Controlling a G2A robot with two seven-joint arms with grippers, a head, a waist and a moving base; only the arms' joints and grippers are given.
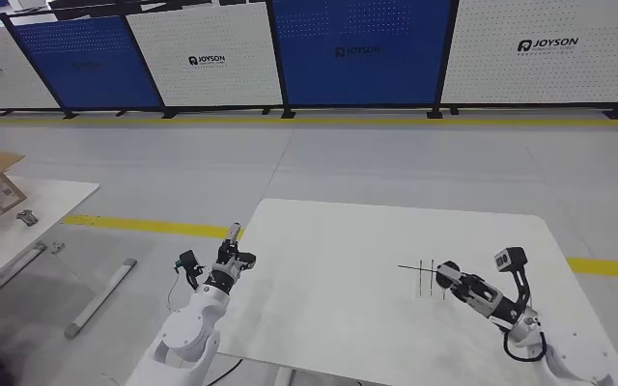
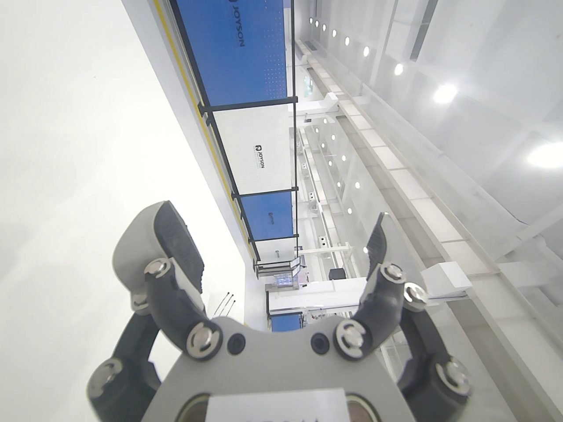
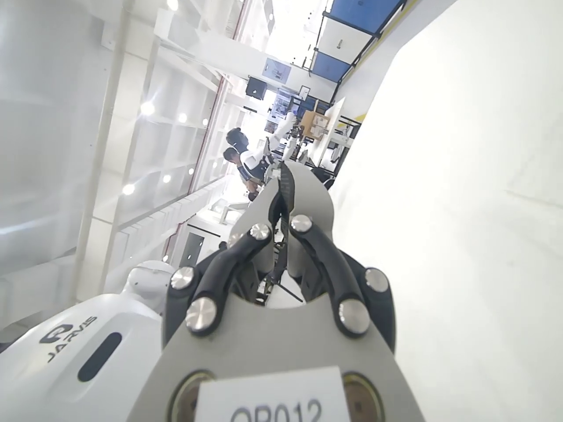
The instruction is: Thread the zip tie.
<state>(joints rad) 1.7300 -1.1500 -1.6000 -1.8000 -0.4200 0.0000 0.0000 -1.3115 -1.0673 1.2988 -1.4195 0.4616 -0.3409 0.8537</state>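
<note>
White is the colour of the counter [image 1: 338, 309], and thin black zip ties [image 1: 423, 269] are seen lying on it, toward its right side. One more is held sideways above them.

The right gripper [image 1: 447, 277] is placed just beside these zip ties, raised over the counter. In the right wrist view its fingers [image 3: 286, 186] are seen pressed together with no gap. A zip tie is pinched between them.

The left gripper [image 1: 232, 236] is held at the left edge of the counter, well apart from the zip ties. In the left wrist view its fingers [image 2: 178, 239] are spread wide, and nothing is held between them. Far off past those fingers, the zip ties [image 2: 226, 301] are seen as small dark lines on the white top.

Blue and white boards [image 1: 357, 48] with little holes are stood on the floor [image 1: 290, 154] behind the counter. A yellow line [image 1: 145, 225] is painted on the floor.
</note>
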